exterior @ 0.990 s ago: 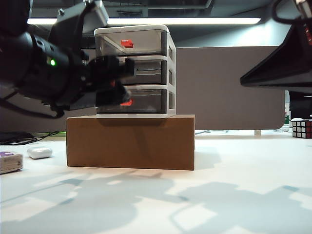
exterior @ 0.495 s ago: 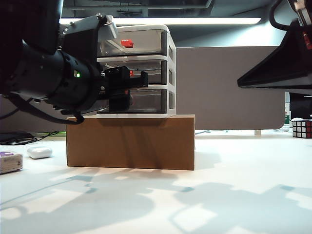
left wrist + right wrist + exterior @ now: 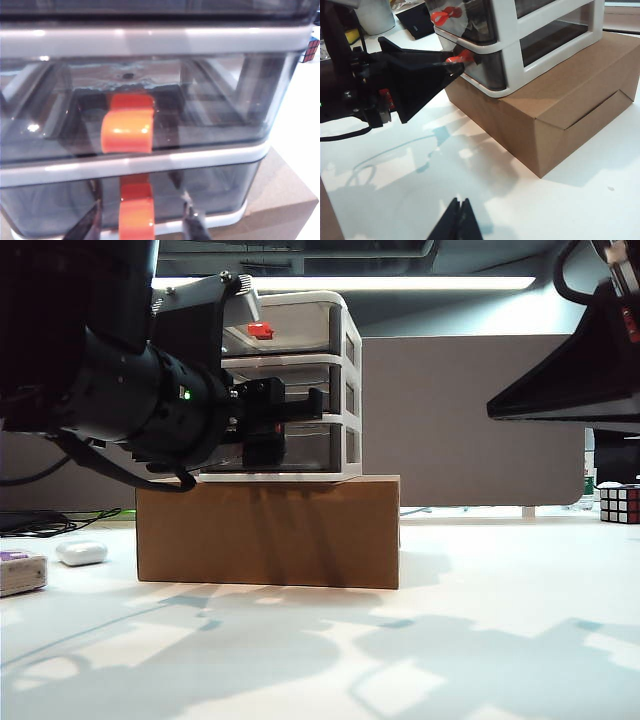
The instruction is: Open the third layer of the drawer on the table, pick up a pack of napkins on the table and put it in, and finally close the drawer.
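The drawer (image 3: 300, 385) stands on a cardboard box (image 3: 268, 531) on the bench (image 3: 480, 640). The left wrist view shows the left hand (image 3: 142, 225) parted, its fingers either side of the red handle (image 3: 136, 217) of the third layer (image 3: 220, 187), not yet touching; the exterior view hides this. The right hand (image 3: 456, 220) hangs clenched above the bench. The pack of napkins (image 3: 20, 570) lies cut off at the left edge.
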Motion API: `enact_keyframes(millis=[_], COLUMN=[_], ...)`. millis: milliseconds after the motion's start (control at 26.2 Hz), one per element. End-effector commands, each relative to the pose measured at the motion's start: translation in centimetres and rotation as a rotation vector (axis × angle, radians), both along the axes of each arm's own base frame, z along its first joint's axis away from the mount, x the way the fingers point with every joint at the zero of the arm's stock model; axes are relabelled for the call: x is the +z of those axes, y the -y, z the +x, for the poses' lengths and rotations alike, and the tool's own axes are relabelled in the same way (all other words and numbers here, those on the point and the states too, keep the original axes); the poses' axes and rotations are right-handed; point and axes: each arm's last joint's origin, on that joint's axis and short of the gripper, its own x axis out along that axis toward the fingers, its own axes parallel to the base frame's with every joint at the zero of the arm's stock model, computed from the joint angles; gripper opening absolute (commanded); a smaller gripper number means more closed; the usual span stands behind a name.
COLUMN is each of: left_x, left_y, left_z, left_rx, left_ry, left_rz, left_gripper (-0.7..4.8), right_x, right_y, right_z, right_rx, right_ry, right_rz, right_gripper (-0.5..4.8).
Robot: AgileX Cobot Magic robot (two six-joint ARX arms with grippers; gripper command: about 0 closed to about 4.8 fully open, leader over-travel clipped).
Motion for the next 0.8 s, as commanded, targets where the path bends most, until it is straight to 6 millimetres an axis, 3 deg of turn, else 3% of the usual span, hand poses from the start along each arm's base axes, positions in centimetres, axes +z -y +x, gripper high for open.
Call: enact_keyframes(millis=[38,800], left_x=[0.12,0.10], left_y=[0.06,0.06], left_z=[0.08,0.09], left_rx=[0.001,0.002], left_ry=[-0.001,-0.003], left_rz=[0.006,0.008], left_gripper=[1.41,1.23], right_x=[0.37,0.37], right_y=[-0.03,-0.04], right_z=[0.06,0.06], right_rx=[0.003,0.003], right_ry=[0.026,0.026], right_rz=[0.008,0.009], right_gripper=[-0.06,-0.06])
